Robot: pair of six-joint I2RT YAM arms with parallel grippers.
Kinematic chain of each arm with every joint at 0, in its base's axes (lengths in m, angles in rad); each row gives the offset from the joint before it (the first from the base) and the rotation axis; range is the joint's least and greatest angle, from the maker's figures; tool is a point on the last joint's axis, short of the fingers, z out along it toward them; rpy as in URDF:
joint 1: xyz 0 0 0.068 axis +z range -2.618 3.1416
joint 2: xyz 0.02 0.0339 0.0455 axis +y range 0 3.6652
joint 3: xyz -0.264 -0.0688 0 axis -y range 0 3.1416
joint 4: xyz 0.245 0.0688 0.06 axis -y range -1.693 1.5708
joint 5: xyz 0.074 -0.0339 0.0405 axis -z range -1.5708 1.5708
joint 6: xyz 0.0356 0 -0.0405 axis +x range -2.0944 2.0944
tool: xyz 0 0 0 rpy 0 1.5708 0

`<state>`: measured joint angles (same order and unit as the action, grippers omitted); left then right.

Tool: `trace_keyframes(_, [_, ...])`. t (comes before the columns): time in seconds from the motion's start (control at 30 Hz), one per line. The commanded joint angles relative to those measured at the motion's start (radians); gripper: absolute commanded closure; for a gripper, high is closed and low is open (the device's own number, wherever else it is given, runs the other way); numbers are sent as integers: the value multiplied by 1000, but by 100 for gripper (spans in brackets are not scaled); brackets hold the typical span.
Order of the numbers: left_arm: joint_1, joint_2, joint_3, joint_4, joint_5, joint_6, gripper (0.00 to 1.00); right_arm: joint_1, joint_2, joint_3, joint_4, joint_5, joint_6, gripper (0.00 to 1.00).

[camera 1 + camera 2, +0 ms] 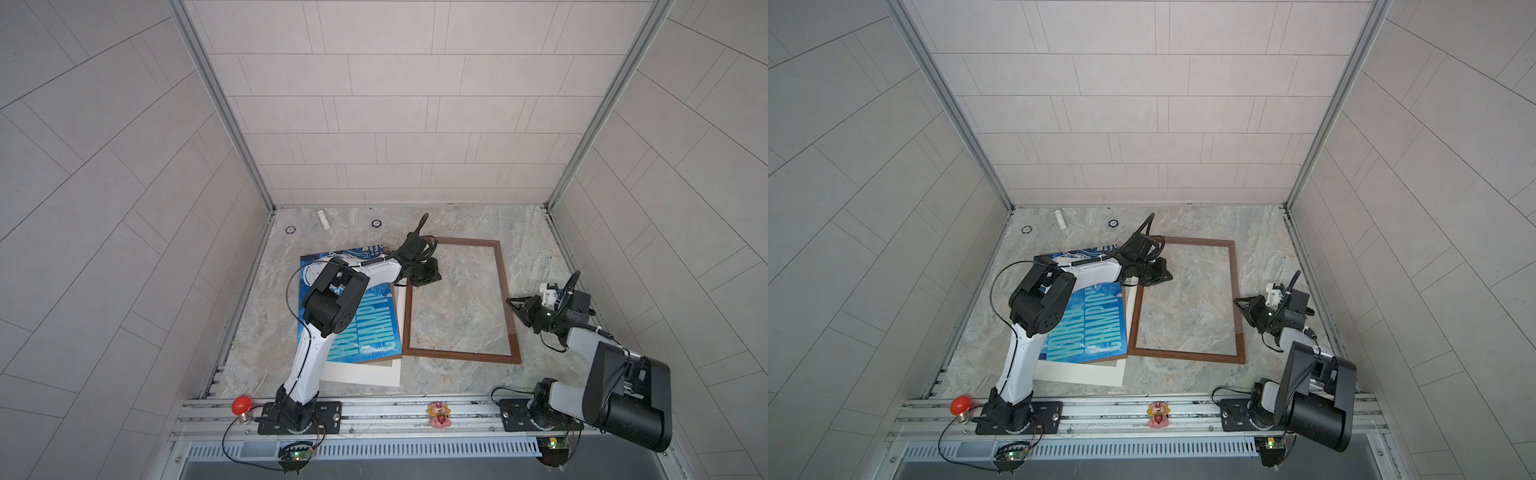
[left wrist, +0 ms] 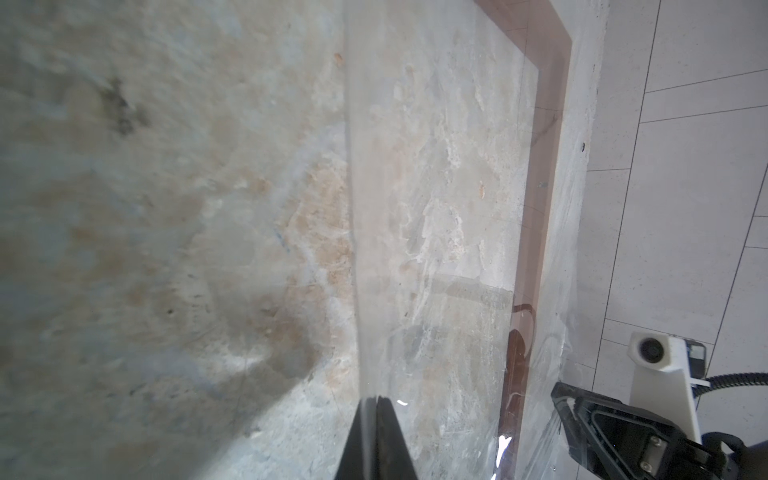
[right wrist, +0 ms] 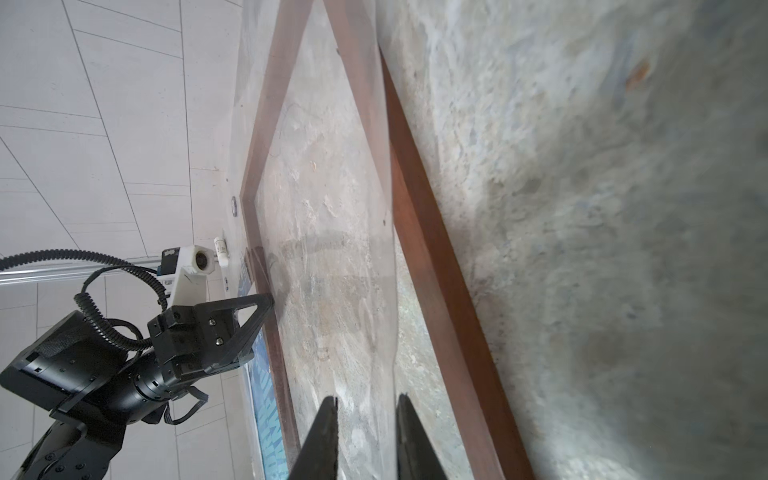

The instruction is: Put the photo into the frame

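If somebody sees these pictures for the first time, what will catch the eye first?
The big blue "WORLD CHAMPION" photo lies on the left of the table, partly under the left arm. Beside it lies the dark brown frame, with only marble showing inside. The left gripper, shut, holds a clear sheet near the frame's far left corner.
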<state>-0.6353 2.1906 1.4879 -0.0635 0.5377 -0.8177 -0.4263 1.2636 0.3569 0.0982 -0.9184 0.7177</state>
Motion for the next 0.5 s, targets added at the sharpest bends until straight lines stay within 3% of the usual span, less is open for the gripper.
trace_keyframes(0.0, [-6,-66,-44,24,10,-20,100,44,30,7,12,-17,8,93])
trace_keyframes(0.13, [-5,-94,-78,49,10,-26,100,51,28,10,11,-13,11,100])
trace_keyframes(0.47, [15,-141,-128,23,45,-22,100,55,-8,64,-147,-44,-1,100])
